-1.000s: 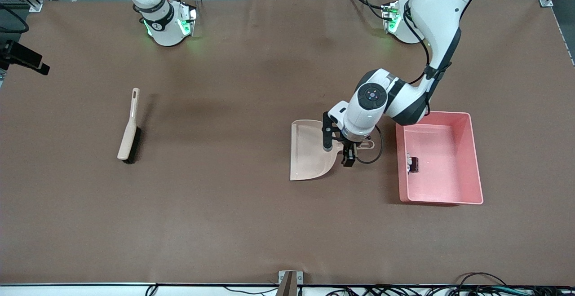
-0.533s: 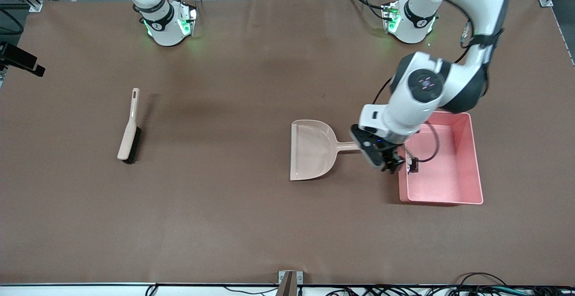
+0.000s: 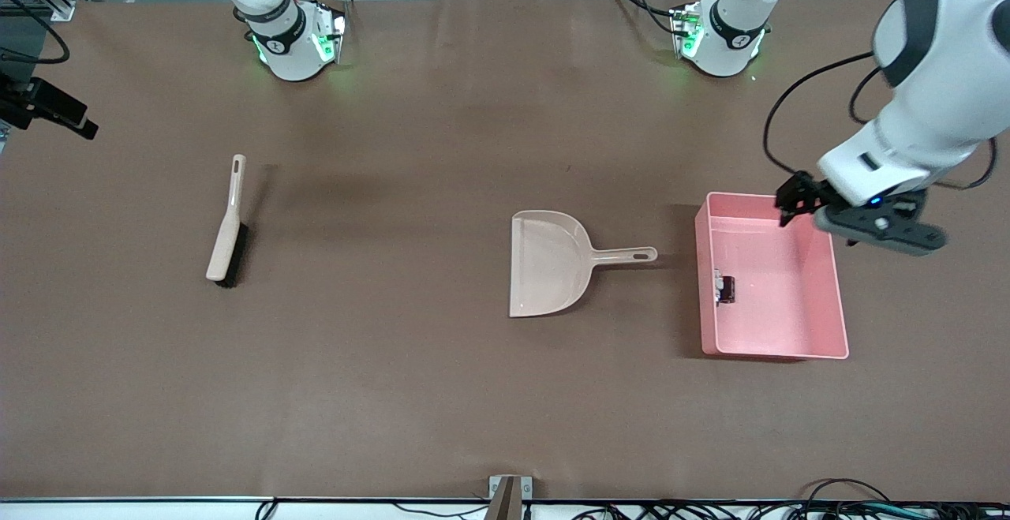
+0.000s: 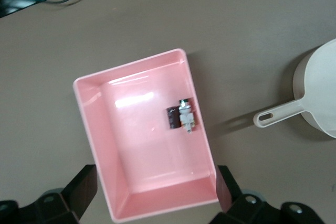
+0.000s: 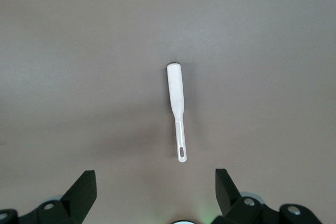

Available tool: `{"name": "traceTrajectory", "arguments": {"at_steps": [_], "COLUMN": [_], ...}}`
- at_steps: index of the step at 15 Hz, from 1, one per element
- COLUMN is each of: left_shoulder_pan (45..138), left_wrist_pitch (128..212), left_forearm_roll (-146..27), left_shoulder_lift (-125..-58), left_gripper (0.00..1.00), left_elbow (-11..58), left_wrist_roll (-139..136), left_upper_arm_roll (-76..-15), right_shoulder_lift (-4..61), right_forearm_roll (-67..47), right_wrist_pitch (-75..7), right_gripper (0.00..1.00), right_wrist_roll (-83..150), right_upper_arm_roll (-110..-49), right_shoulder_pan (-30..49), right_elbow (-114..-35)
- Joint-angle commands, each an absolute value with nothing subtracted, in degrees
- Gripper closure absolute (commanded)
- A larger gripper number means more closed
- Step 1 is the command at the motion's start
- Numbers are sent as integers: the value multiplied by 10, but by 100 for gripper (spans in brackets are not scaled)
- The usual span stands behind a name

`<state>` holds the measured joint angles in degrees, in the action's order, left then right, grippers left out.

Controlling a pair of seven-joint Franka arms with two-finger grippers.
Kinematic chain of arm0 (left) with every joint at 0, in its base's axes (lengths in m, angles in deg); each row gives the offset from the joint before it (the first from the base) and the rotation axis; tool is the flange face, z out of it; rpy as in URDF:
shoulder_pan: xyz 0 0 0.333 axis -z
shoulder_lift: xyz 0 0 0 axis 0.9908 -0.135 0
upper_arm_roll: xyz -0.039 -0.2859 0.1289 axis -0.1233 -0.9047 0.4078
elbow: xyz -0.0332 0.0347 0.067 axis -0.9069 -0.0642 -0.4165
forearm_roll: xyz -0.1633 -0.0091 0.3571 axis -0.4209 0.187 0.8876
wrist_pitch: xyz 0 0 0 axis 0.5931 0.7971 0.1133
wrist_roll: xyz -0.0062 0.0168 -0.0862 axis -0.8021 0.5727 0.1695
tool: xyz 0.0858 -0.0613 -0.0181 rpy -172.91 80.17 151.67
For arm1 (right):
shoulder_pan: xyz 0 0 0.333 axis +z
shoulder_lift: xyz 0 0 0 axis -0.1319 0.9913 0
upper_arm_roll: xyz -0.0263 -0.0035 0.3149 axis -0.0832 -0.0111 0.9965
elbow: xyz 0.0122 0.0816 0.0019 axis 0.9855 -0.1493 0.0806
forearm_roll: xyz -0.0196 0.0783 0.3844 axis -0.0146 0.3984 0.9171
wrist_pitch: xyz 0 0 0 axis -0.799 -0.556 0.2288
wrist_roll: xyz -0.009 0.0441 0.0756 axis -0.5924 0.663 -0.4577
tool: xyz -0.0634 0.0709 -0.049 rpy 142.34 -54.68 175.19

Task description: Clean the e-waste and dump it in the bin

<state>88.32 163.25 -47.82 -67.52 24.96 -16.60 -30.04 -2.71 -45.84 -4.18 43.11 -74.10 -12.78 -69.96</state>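
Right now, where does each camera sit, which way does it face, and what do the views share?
Front view: high across the table, facing both bases; left gripper, open, over the shallow pink plastic bin.
Left wrist view: looks down on that bin, e-waste inside; open gripper fingers show.
Right wrist view: looks down on the beige brush; open gripper fingers show.
Front and left wrist views share the beige plastic dustpan.

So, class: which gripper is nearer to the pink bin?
Left. The left gripper hangs open over the pink bin's rim; the right gripper waits open above the brush.
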Motion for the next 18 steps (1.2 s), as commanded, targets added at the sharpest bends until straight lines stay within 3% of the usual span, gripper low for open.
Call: {"name": "traceTrajectory", "arguments": {"at_steps": [1,4,7,18], "left_shoulder_pan": [853,840,844,864], "left_wrist_pitch": [1592,1523,1450,1444], "left_forearm_roll": [-482,-489,-500,-496], "left_shoulder_lift": [-620,-612,-613,-602], "left_gripper": [0,0,0,0], "left_elbow": [263,225,196,199], "left_wrist_roll": [-150,-134,-90,-81], "left_upper_arm_roll": [-303,-304,-301,-306], "right_shoulder_lift": [-48,15,41,86], "right_forearm_roll": [-463,-468,-477,-466], "right_wrist_pitch": [-53,-39,-41,-45], "right_gripper": [0,0,0,0], "right_wrist_roll": [430,429,431,439], "right_upper_arm_roll": [-736,-738,-738,-737], "right_shoulder_pan": [-122,-127,-124,-113], "right_elbow": [-709,-606,-586,-559]}}
